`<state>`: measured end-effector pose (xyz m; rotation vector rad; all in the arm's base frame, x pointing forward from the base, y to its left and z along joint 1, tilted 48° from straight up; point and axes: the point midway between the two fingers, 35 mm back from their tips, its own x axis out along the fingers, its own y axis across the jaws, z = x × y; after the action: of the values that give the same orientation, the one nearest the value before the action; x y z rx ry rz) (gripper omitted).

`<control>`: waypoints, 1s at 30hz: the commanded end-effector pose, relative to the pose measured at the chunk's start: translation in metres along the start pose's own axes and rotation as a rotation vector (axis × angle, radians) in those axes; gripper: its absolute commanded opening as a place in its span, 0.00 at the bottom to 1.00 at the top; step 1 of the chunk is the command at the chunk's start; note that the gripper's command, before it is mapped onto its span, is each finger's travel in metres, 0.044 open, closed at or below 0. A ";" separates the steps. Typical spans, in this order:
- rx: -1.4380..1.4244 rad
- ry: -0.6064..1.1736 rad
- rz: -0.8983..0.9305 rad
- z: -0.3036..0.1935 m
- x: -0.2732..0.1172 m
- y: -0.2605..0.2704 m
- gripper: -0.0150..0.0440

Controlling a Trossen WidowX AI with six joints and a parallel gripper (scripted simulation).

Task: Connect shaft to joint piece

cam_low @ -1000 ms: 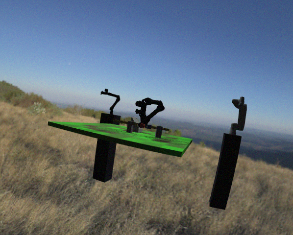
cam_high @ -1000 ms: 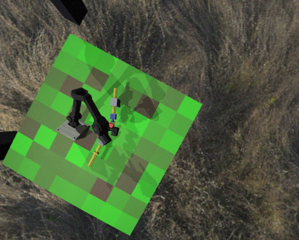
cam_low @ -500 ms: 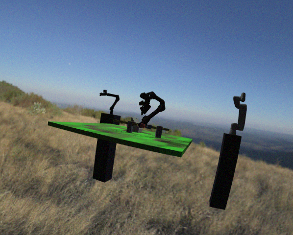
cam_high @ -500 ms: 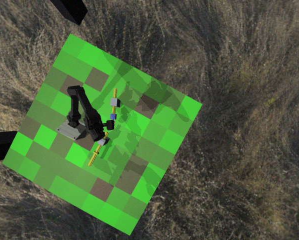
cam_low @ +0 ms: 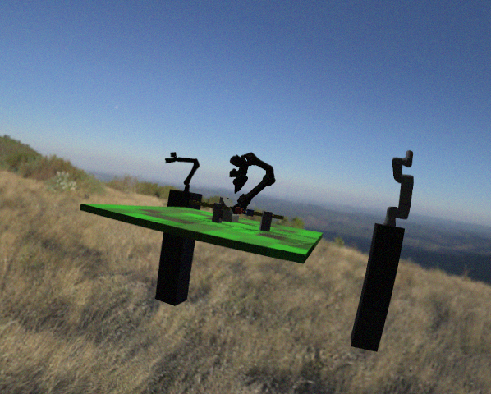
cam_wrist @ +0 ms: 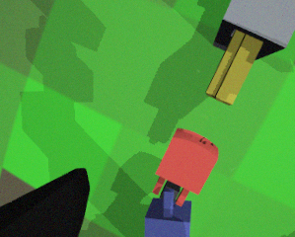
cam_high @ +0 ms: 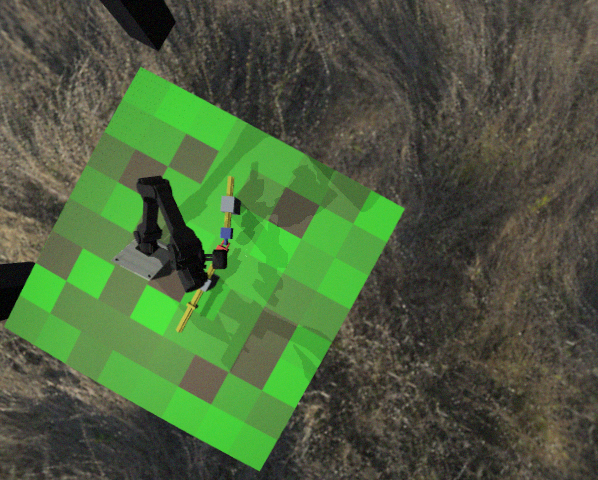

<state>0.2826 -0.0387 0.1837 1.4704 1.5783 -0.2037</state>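
The red joint piece (cam_high: 220, 248) (cam_low: 238, 209) (cam_wrist: 187, 163) hangs on the blue end piece (cam_high: 226, 233) (cam_low: 250, 212) (cam_wrist: 168, 222) of the first yellow shaft (cam_high: 230, 184), fixed in its grey block (cam_high: 228, 204) (cam_low: 266, 221). In the wrist view its sides run about parallel to the second yellow shaft (cam_high: 187, 316) (cam_wrist: 236, 69), and it lies about in line with it. A gap separates them. The second shaft passes through its grey block (cam_high: 206, 284) (cam_low: 217, 213) (cam_wrist: 270, 17). My gripper (cam_low: 237, 191) is open and empty, above the joint piece. The opening's inside is hidden.
The second shaft has a small yellow crosspiece (cam_high: 191, 305) beyond its block. The arm's grey base plate (cam_high: 143, 259) is on the green checkered table (cam_high: 118, 372) (cam_low: 130, 215). Black pedestals (cam_low: 174, 267) (cam_low: 377, 288) with other arms stand off the table.
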 end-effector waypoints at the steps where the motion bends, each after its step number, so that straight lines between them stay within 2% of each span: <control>1: 0.134 0.048 -0.042 0.016 0.013 -0.010 1.00; 14: 0.504 0.170 -0.161 0.056 0.049 -0.043 1.00; 26: 0.503 0.172 -0.162 0.057 0.049 -0.044 1.00; 30: 0.389 0.168 -0.158 0.073 0.050 -0.049 1.00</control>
<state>0.2831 -0.0577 0.0957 1.7464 1.8715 -0.5774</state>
